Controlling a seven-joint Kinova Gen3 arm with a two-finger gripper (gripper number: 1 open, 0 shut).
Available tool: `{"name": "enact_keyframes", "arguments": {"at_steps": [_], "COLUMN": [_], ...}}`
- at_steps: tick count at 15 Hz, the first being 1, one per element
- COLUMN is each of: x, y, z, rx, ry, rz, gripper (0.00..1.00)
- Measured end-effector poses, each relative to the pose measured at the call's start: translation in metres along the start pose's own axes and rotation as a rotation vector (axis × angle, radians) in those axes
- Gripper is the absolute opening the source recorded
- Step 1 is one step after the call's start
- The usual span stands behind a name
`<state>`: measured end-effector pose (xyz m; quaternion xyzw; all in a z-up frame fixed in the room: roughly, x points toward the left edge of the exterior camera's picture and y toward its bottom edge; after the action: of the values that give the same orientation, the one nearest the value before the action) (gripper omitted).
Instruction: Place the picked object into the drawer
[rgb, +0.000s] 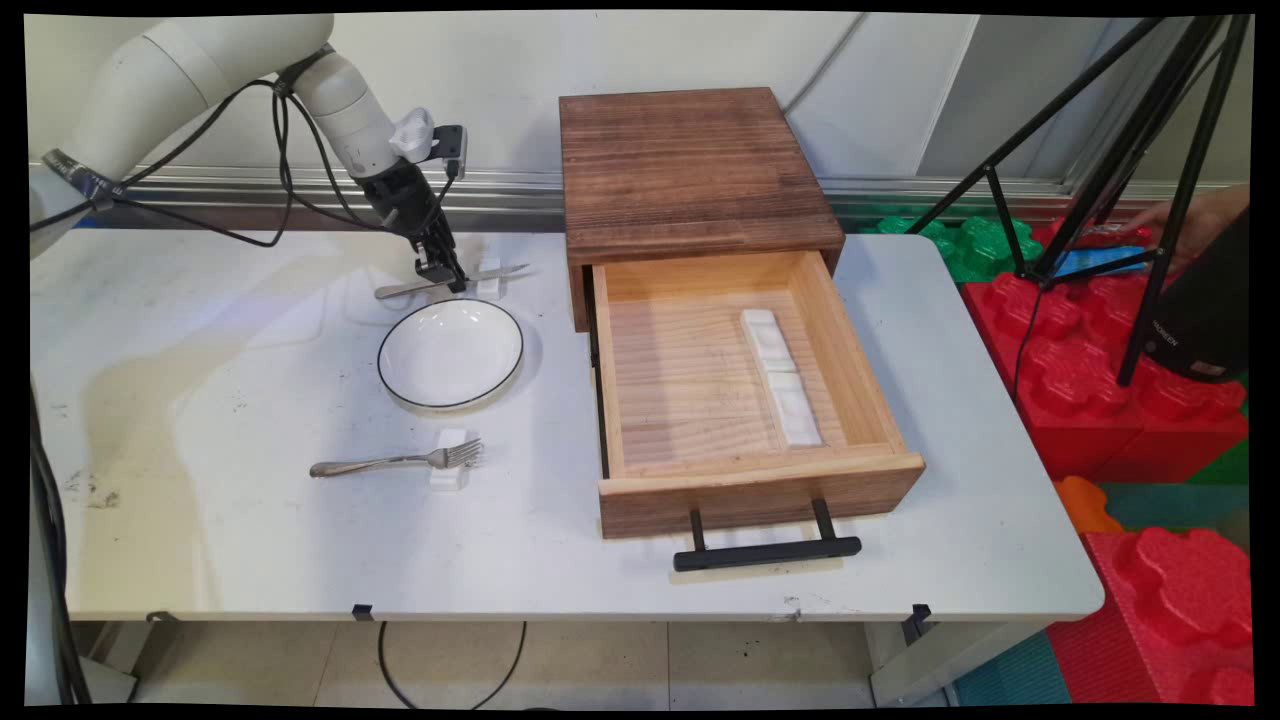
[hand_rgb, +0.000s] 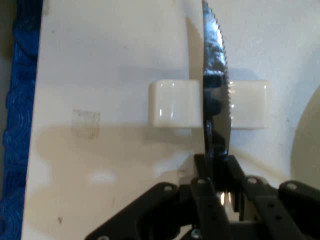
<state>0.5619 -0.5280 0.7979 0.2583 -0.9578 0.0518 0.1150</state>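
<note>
A metal knife (rgb: 450, 282) with a serrated blade (hand_rgb: 215, 75) lies across a small white rest (rgb: 488, 279) at the table's far side, just behind the white plate (rgb: 450, 353). My gripper (rgb: 446, 280) is down on the knife, its fingers (hand_rgb: 206, 172) shut on the blade near the handle end. In the hand view the blade runs straight up from between the fingers and over the white rest (hand_rgb: 172, 103). The handle sticks out to the left in the main view.
A fork (rgb: 400, 461) lies on a second white rest (rgb: 449, 458) in front of the plate. A wooden box (rgb: 690, 170) stands to the right, its drawer (rgb: 760, 490) pulled open with two white rests (rgb: 782, 375) inside. Tripod and red blocks at right.
</note>
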Motion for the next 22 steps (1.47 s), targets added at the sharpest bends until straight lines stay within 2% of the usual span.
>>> {"name": "enact_keyframes", "arguments": {"at_steps": [3, 7, 12, 16, 19, 22], "x": [-0.001, -0.003, -0.004, 0.007, 0.017, 0.032], "y": [0.002, 0.005, 0.014, 0.034, 0.048, 0.073], "z": [-0.004, -0.017, -0.054, -0.101, -0.124, -0.153], "rx": [0.006, 0.040, 0.125, 0.202, 0.234, 0.269], "ry": [0.003, 0.010, 0.017, 0.036, 0.055, 0.081], "rz": [-0.009, -0.046, -0.105, -0.155, -0.178, -0.202], "gripper": [0.00, 0.00, 0.00, 0.00, 0.00, 0.00]}}
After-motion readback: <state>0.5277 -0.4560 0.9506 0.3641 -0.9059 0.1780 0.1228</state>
